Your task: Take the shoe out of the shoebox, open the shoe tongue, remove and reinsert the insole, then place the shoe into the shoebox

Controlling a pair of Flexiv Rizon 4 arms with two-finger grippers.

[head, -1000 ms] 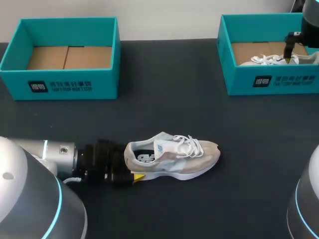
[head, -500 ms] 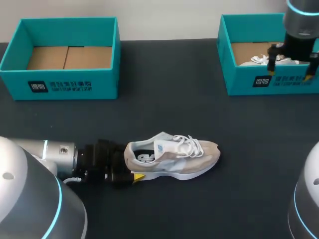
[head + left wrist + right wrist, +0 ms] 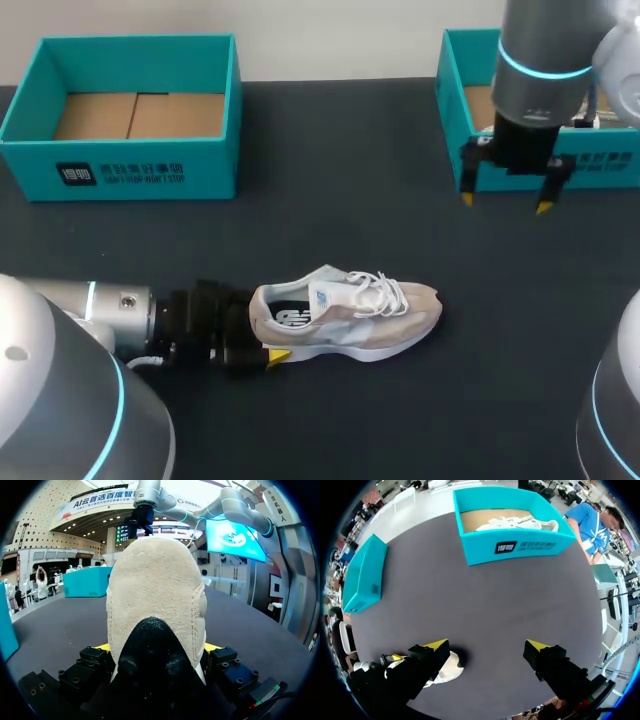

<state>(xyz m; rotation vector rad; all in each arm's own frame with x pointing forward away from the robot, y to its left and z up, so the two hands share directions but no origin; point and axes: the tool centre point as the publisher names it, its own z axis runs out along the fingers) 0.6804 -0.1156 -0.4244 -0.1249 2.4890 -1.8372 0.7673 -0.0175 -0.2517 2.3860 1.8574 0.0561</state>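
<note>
Down at the lower left of the head view, your left gripper [image 3: 255, 328] is clamped on the heel of the shoe [image 3: 350, 312]. The left wrist view shows that heel wedged between both fingers, a yellow tip peeping out on either side. It is rounded, with fuzzy beige suede over a black patch.

The shoe lies on its white sole in the lower middle of the frame, with its toe towards the right. It is one low trainer in beige suede with paler panels. The white laces [image 3: 385, 290] loop loosely over the tongue. A dark insole [image 3: 290, 316] with pale marks shows in its mouth. It rests on the table [image 3: 330, 200], which is a flat, matte, dark grey surface.

Further off, at the upper right of the frame, your right gripper [image 3: 503, 203] hangs over the table, just in front of the right shoebox [image 3: 600, 165]. Its jaws are spread wide, with nothing between them.

Farthest away are two open, rectangular teal card boxes with brown cardboard floors. The left shoebox [image 3: 130, 160] is at the upper left and the right shoebox at the upper right, well apart. In the right wrist view, a second shoe [image 3: 515, 524], pale with white laces, lies inside the right shoebox.

That makes two shoes, two boxes and two grippers.
</note>
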